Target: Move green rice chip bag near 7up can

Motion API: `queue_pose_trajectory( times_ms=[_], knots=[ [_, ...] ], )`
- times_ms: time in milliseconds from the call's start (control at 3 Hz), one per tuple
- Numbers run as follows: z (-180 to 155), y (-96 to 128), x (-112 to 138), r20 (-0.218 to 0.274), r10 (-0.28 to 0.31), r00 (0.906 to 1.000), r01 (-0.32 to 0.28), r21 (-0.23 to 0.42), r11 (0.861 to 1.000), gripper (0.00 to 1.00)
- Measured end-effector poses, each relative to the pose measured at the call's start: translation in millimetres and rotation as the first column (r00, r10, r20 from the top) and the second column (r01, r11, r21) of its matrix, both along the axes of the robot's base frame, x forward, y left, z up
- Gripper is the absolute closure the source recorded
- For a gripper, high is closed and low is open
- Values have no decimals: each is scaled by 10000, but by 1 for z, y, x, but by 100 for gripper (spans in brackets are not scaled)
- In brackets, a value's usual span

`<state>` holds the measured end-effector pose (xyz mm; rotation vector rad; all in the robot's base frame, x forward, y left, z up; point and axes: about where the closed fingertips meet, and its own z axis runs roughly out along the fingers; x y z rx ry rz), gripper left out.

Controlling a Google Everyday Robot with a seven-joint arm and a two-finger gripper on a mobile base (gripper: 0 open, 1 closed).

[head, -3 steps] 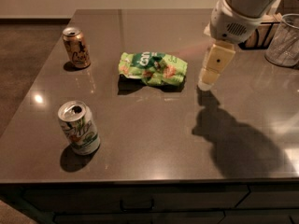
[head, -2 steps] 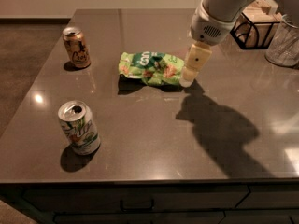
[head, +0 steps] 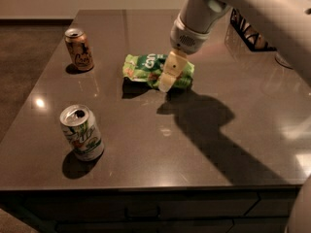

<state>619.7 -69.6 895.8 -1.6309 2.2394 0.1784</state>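
Observation:
The green rice chip bag [head: 146,69] lies flat near the middle of the dark table [head: 194,144], wrinkled, with its dark green logo up. The 7up can [head: 81,132] stands upright at the front left, white and silver with green markings. My gripper [head: 167,79] hangs from the white arm [head: 204,8] directly over the right half of the bag, its cream fingers pointing down at or just above the foil. The right part of the bag is partly hidden behind the fingers.
A brown-gold can [head: 79,49] stands upright at the back left. A dark wire rack [head: 248,30] and a clear container's edge [head: 286,59] are at the back right. The table's front edge runs along the bottom.
The arm has swung left from the bag's right side to over the bag, and its shadow moved with it. The bag and both cans have not moved.

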Motion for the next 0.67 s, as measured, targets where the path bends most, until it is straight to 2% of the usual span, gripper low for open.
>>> queue_pose_trajectory(
  times_ms=[333, 667],
  knots=[
    [-14, 17, 8, -76, -47, 10000, 47, 70, 10000, 1],
    [-19, 19, 10, -150, -31, 9999, 31, 48, 10000, 19]
  ],
)
